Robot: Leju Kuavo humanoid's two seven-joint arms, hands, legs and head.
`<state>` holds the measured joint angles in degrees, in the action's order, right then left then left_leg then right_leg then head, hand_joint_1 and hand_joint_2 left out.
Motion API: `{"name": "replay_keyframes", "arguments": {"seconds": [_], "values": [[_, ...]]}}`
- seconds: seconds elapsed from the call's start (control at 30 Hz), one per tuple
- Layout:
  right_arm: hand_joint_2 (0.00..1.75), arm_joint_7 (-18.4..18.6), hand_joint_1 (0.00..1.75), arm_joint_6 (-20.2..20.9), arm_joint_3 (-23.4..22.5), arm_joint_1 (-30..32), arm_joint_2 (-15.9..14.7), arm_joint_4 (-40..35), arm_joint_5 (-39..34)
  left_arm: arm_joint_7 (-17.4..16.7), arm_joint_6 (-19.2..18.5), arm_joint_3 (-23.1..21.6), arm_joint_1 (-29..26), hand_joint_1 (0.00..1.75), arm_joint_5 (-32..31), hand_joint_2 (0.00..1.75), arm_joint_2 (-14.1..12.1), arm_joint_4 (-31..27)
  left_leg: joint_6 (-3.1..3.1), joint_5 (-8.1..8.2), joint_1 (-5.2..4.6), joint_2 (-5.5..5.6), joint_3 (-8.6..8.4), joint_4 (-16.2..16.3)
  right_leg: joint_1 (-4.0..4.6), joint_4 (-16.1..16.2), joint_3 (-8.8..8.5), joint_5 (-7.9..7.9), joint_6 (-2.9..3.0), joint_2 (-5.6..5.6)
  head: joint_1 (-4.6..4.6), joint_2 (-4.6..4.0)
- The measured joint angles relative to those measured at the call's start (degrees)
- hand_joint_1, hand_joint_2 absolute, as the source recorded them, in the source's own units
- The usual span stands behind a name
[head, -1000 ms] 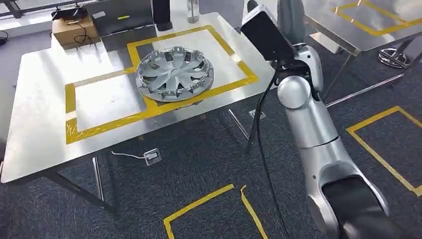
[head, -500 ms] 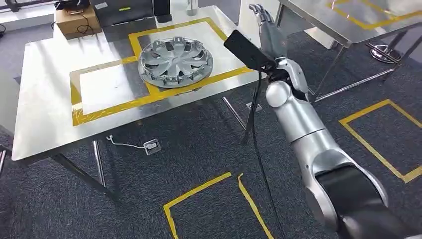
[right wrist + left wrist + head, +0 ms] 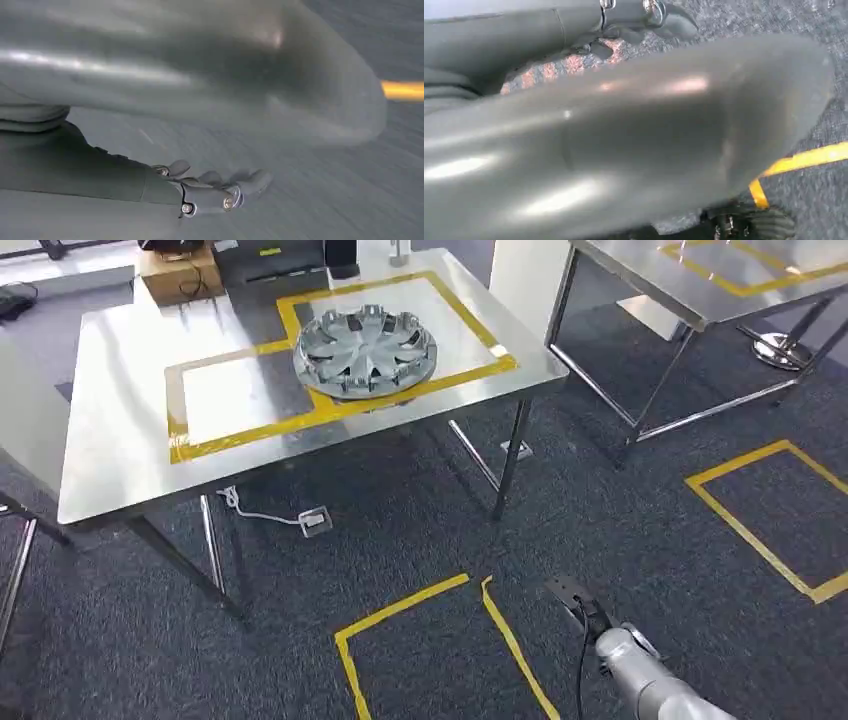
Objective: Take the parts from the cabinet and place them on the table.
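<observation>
Overhead, hubcap [image 3: 365,350] on steel table [image 3: 120,455] (yellow-taped), grey carpet [image 3: 400,530]; both robot hands: fingers apart, empty

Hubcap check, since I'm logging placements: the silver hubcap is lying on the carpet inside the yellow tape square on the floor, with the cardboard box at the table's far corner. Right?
Not quite. In the head view the silver hubcap lies on the steel table, on its yellow tape outline, not on the carpet. The cardboard box does sit at the table's far corner.
</observation>
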<state>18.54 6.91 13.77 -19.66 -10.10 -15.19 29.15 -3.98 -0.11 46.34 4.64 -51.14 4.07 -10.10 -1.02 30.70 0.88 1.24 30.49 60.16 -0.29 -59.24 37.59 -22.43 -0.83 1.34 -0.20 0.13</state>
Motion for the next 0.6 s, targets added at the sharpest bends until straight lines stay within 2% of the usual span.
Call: {"name": "replay_keyframes", "arguments": {"seconds": [0.07, 0.1, 0.13, 0.2, 0.23, 0.27, 0.3, 0.33, 0.37, 0.4, 0.43, 0.47, 0.5, 0.53, 0.57, 0.6], "values": [[0.00, 3.46, 0.00, 0.85, -2.54, 5.58, 0.11, 1.41, -5.33, -0.04, 0.48, 1.22, -0.62, 0.00, 1.24, 0.00, 0.09, 0.02, 1.12, -0.59, -0.14, -0.01, 0.29, -0.30, -0.31, 0.69, -0.27, 0.70, -0.97, 0.01, -0.15, 0.00], [0.00, 4.85, 0.00, 0.91, -3.85, 8.66, 0.31, 2.05, -8.33, -0.04, 0.52, 1.71, -0.80, 0.00, 1.51, 0.00, 0.15, 0.04, 1.77, -1.30, 0.11, -0.16, 0.61, -0.53, -0.46, -0.10, -0.01, -0.37, -1.35, -0.38, 0.07, 0.02], [0.00, 6.38, 0.00, 0.96, -5.53, 11.46, 0.59, 2.64, -11.63, -0.15, 0.61, 2.21, -0.95, 0.00, 1.75, 0.00, 0.17, 0.04, 2.15, -1.83, 0.11, -0.13, 1.30, -0.57, -0.56, -2.13, 0.99, -3.75, -1.53, -0.73, 0.20, 0.00], [0.00, 8.21, 0.00, 0.96, -9.49, 15.11, 1.42, 3.38, -16.50, -0.15, 0.65, 2.90, -1.29, 0.00, 2.16, 0.00, 0.17, 0.04, 2.40, -2.72, -0.13, -0.22, 2.63, -0.56, -0.53, -10.22, 3.70, -10.91, -1.73, -1.11, 0.46, 0.00], [0.00, 8.67, 0.00, 0.96, -11.26, 16.14, 1.79, 3.67, -18.02, -0.15, 0.46, 3.19, -1.41, 0.00, 2.23, 0.00, 0.17, 0.04, 2.47, -3.31, -0.31, -0.43, 3.45, -0.52, -0.53, -14.34, 4.80, -12.79, -1.74, -1.18, 0.48, 0.02], [0.00, 8.98, 0.00, 0.92, -12.81, 16.98, 2.23, 3.86, -19.24, -0.15, 0.11, 3.43, -1.48, 0.00, 2.23, 0.00, 0.17, 0.04, 2.45, -3.82, -0.45, -0.69, 4.19, -0.50, -0.53, -17.08, 5.09, -12.96, -1.69, -1.19, 0.46, 0.00], [0.00, 9.06, 0.00, 0.83, -14.40, 17.86, 2.69, 4.02, -20.45, -0.26, -0.48, 3.49, -1.50, 0.00, 2.20, 0.00, 0.15, 0.04, 2.41, -4.35, -0.56, -1.02, 4.97, -0.46, -0.52, -17.40, 4.00, -11.38, -1.50, -1.19, 0.50, 0.00], [0.00, 9.04, 0.00, 0.78, -15.56, 18.41, 3.02, 4.13, -21.26, -0.28, -0.92, 3.54, -1.49, 0.00, 2.20, 0.00, 0.13, 0.04, 2.32, -4.77, -0.64, -1.20, 5.49, -0.43, -0.51, -15.32, 1.82, -9.49, -1.23, -1.19, 0.46, 0.00], [0.00, 8.54, 0.00, 0.72, -16.84, 18.84, 3.39, 4.17, -22.34, -0.13, -1.40, 3.60, -1.47, 0.00, 2.20, 1.75, 0.13, 0.04, 2.18, -5.17, -0.73, -1.32, 5.94, -0.42, -0.44, -11.03, -1.72, -7.89, -0.83, -1.18, 0.50, 0.02], [0.00, 8.04, 0.00, 0.67, -17.94, 19.01, 3.59, 4.22, -23.12, 0.07, -1.58, 3.69, -1.41, 0.00, 2.18, 1.75, 0.13, 0.04, 2.00, -5.56, -0.76, -1.48, 6.20, -0.41, -0.25, -5.72, -5.83, -7.55, -0.30, -1.18, 0.50, 0.00], [1.75, 7.36, 0.00, 0.65, -19.06, 18.99, 3.74, 4.24, -23.64, 0.29, -1.73, 3.78, -1.26, 0.00, 2.14, 1.75, 0.26, 0.04, 1.82, -5.86, -0.73, -1.75, 6.17, -0.26, 0.10, -0.45, -9.64, -9.59, 0.47, -1.08, 0.48, 0.00], [1.75, 6.19, 0.00, 0.78, -20.07, 19.04, 3.96, 4.24, -23.95, 0.72, -1.88, 3.84, -1.26, 0.00, 1.92, 1.75, 0.26, 0.04, 1.46, -6.07, -0.87, -1.83, 6.13, -0.30, 0.36, 0.67, -10.42, -9.75, 0.42, -0.85, 0.41, 0.00], [1.75, 4.38, 0.00, 0.98, -21.16, 19.10, 4.28, 4.32, -24.15, 1.03, -1.88, 3.87, -1.18, 0.00, 1.61, 1.75, 0.22, 0.04, 1.04, -6.27, -0.82, -2.05, 5.90, -0.36, 0.58, 1.34, -9.87, -9.78, 0.75, -0.89, 0.77, 0.00], [1.75, 3.08, 0.00, 1.44, -22.04, 19.16, 4.52, 4.39, -23.97, 1.31, -1.88, 3.87, -0.95, 0.00, 1.35, 1.75, 0.17, 0.04, 0.60, -6.67, -0.64, -2.15, 5.84, -0.69, 0.74, 1.19, -9.71, -9.63, 1.17, -0.85, 0.74, 0.00], [1.75, 2.11, 0.00, 1.92, -22.33, 19.19, 4.59, 4.41, -23.29, 1.79, -1.92, 3.87, -0.81, 0.00, 1.20, 1.75, 0.15, 0.04, 0.43, -6.85, -0.69, -2.16, 5.87, -1.00, 0.52, 1.57, -9.73, -9.26, 1.32, -0.89, 0.81, 0.00], [1.75, 1.35, 0.00, 2.38, -22.35, 19.29, 5.16, 4.41, -22.49, 2.29, -1.97, 3.89, -0.77, 0.00, 1.15, 1.75, -0.02, 0.02, 1.27, -5.02, -0.81, -2.13, 6.22, -1.12, 0.48, 1.81, -9.62, -9.21, 0.24, -0.74, 0.81, 0.02]]}}
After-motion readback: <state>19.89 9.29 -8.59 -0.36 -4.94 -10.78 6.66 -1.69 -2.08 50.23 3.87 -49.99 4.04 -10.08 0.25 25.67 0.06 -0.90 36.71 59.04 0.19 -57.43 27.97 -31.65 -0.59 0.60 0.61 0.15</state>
